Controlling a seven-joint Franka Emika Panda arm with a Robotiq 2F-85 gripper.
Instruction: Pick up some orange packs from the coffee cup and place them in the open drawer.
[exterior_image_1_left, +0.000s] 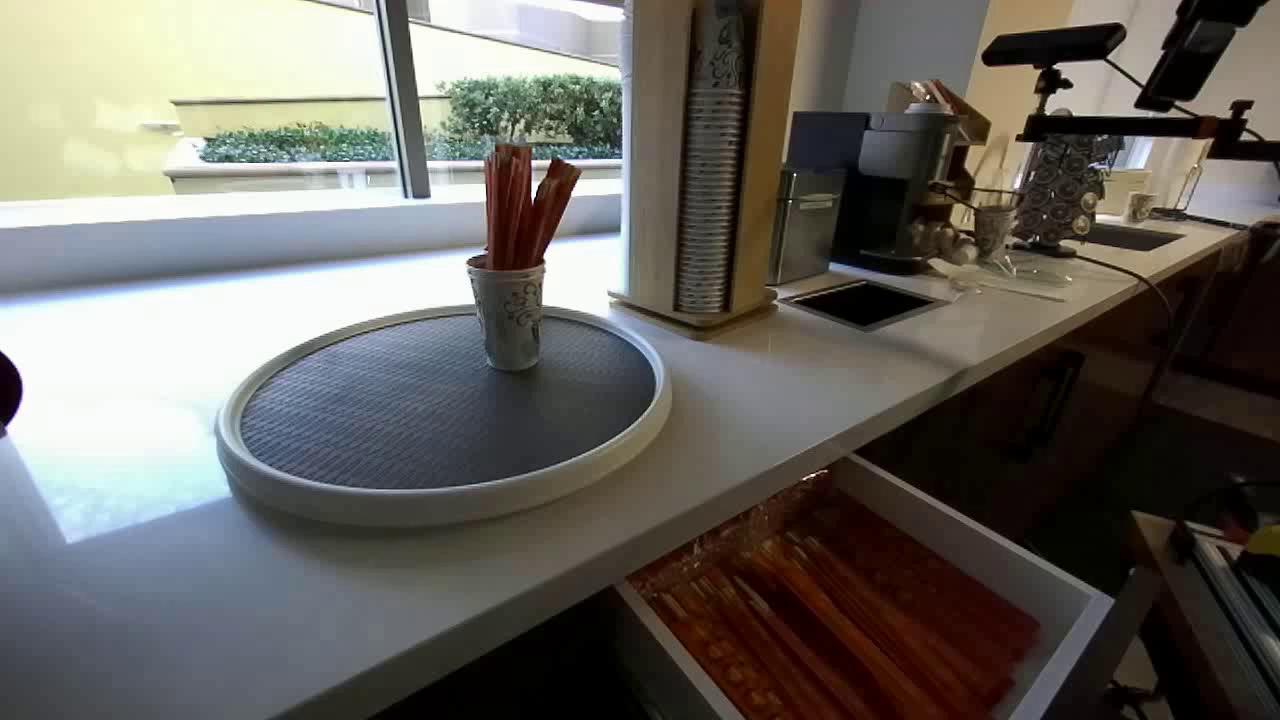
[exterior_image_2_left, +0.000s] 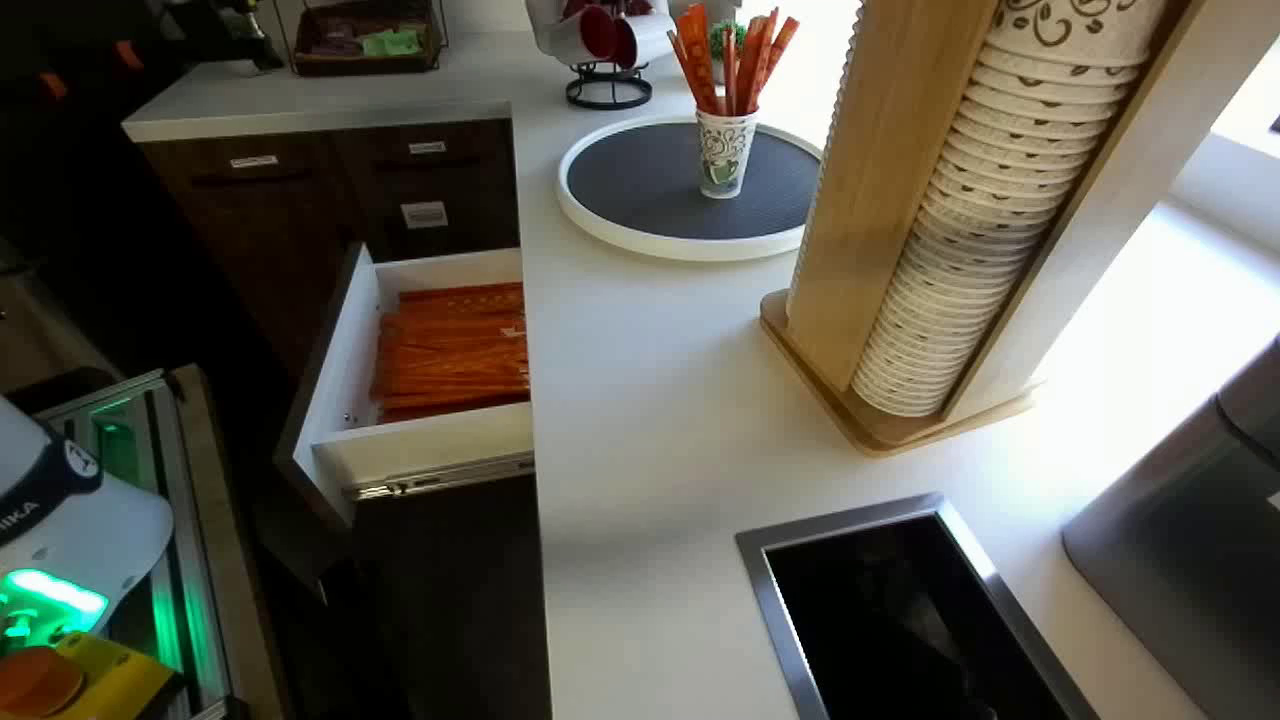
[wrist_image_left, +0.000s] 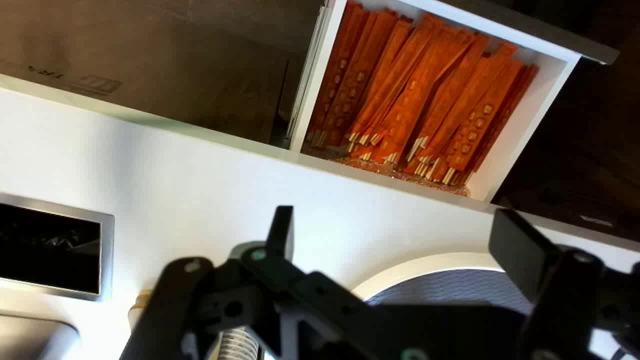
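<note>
The coffee cup (exterior_image_1_left: 511, 325) stands upright on the round grey tray in both exterior views (exterior_image_2_left: 724, 160). Several orange packs (exterior_image_1_left: 512, 210) stick up out of it, also seen in an exterior view (exterior_image_2_left: 735, 65). The drawer (exterior_image_1_left: 960, 525) is pulled open below the counter, with rows of orange sticks inside; its white wall shows in an exterior view (exterior_image_2_left: 430, 440) and the wrist view (wrist_image_left: 532, 122). My gripper (wrist_image_left: 397, 237) is open and empty above the counter, between drawer and tray in the wrist view. The cup does not show there. The gripper is in only one of the exterior views.
The round tray (exterior_image_1_left: 450, 495) has a raised white rim. A tall wooden cup dispenser (exterior_image_1_left: 655, 160) stands beside it. A metal-framed opening (exterior_image_2_left: 760, 580) is set in the counter. A mug rack (exterior_image_2_left: 608, 85) stands behind the tray. A coffee machine (exterior_image_1_left: 905, 190) is farther along.
</note>
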